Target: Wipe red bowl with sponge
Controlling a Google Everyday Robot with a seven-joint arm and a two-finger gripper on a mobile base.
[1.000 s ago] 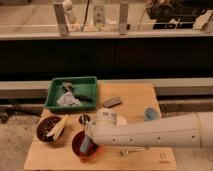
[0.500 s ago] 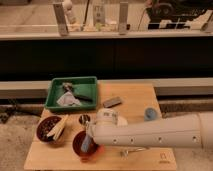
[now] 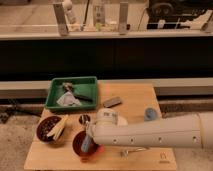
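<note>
Orange-red bowl [image 3: 78, 146], brownish inside, under hand [image 3: 89, 138]

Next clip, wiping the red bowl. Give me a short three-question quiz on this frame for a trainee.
1. True or false: the sponge is in the red bowl.
2. Fill in: the grey block lies between the green tray and the ____ cup.
3. Where is the gripper? A: at the red bowl. B: over the green tray. C: beside the grey block.
Key: 1 true; 2 blue; 3 A.
</note>
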